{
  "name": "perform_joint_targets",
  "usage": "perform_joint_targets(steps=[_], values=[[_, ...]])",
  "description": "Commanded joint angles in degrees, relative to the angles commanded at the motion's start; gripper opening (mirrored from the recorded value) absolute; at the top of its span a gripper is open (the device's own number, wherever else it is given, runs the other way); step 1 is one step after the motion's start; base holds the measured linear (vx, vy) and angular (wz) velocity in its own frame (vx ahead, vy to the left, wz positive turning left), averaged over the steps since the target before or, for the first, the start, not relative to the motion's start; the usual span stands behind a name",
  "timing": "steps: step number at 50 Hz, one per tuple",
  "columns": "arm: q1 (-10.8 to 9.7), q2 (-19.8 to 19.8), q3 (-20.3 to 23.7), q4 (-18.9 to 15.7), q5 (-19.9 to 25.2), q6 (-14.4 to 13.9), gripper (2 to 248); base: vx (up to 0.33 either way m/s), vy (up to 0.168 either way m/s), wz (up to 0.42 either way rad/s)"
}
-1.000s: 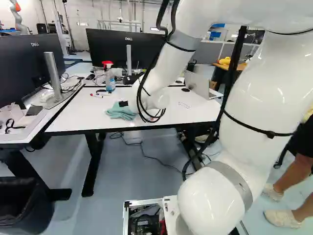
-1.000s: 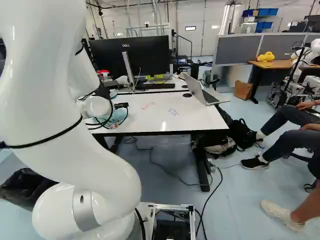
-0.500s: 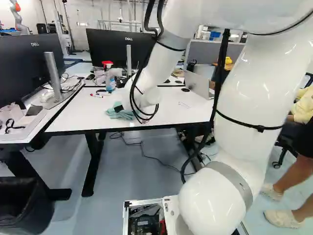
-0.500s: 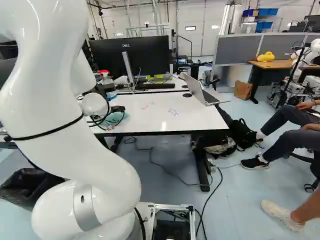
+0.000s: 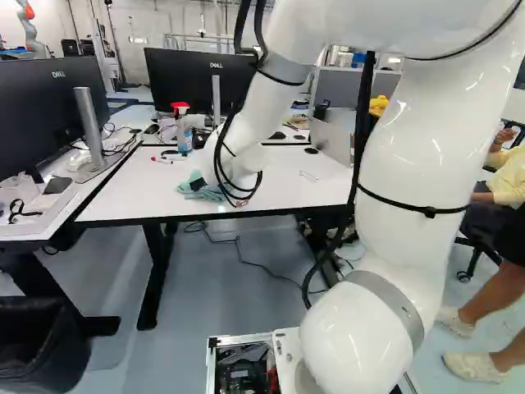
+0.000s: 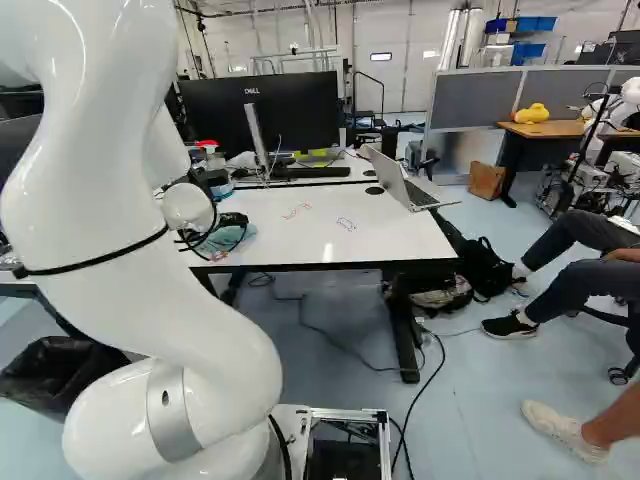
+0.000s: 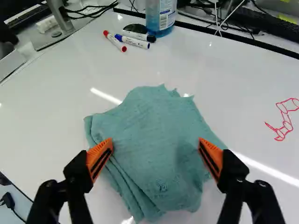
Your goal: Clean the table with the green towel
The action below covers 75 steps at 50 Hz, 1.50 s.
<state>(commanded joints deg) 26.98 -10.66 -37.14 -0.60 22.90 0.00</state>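
In the left base view my gripper (image 5: 198,185) shows as a small dark part over the green towel (image 5: 189,190), partly hidden by the arm's wrist. Seen from the wrist, the gripper (image 7: 154,151) stands wide open above the folded towel (image 7: 159,135), one fingertip over each side of the cloth, nothing pinched between them. The towel lies on the white table (image 7: 233,88). Beside it on the tabletop is a red drawing (image 7: 286,122). Another small drawing (image 6: 346,224) shows in the right base view.
Beyond the towel lie a red marker (image 7: 115,41), two more markers (image 7: 135,39) and a spray bottle (image 7: 160,16). A laptop (image 6: 405,185) stands at the table's far right corner. Monitors (image 5: 201,82) stand behind and at the left. Another robot (image 6: 625,100) is at the far right.
The arm has swung leftward in the left base view, and the gripper has turned and shifted over the towel. The base and the towel have not visibly moved.
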Motion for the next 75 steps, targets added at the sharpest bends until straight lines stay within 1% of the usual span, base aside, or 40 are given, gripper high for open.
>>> perform_joint_targets(steps=[1, 6, 7, 11, 12, 16, 17, 21, 22, 27, 28, 32, 33, 48, 75], values=[[0.00, 0.00, 0.00, 0.00, 0.00, 0.00, 224, 0.000, 0.000, 0.000], [0.00, 0.00, 0.00, 0.00, 0.00, 0.00, 224, 0.000, 0.000, 0.000], [0.00, 0.00, 0.00, 0.00, 0.00, 0.00, 186, 0.000, 0.000, 0.000], [0.00, 0.00, 0.00, 0.00, 0.00, 0.00, 186, 0.000, 0.000, 0.000], [0.00, 0.00, 0.00, 0.00, 0.00, 0.00, 147, 0.000, 0.000, 0.000], [0.00, 0.00, 0.00, 0.00, 0.00, 0.00, 147, 0.000, 0.000, 0.000], [0.00, 0.00, 0.00, 0.00, 0.00, 0.00, 110, 0.000, 0.000, 0.000], [0.00, 0.00, 0.00, 0.00, 0.00, 0.00, 110, 0.000, 0.000, 0.000], [0.00, 0.00, 0.00, 0.00, 0.00, 0.00, 74, 0.000, 0.000, 0.000], [0.00, 0.00, 0.00, 0.00, 0.00, 0.00, 74, 0.000, 0.000, 0.000], [0.00, 0.00, 0.00, 0.00, 0.00, 0.00, 45, 0.000, 0.000, 0.000], [0.00, 0.00, 0.00, 0.00, 0.00, 0.00, 45, 0.000, 0.000, 0.000], [0.00, 0.00, 0.00, 0.00, 0.00, 0.00, 40, 0.000, 0.000, 0.000], [-0.33, 1.37, 0.10, 0.00, 0.00, 0.00, 40, 0.000, 0.000, 0.000], [-4.22, 1.34, -4.01, 0.00, 0.00, 0.00, 40, 0.000, 0.000, 0.000]])
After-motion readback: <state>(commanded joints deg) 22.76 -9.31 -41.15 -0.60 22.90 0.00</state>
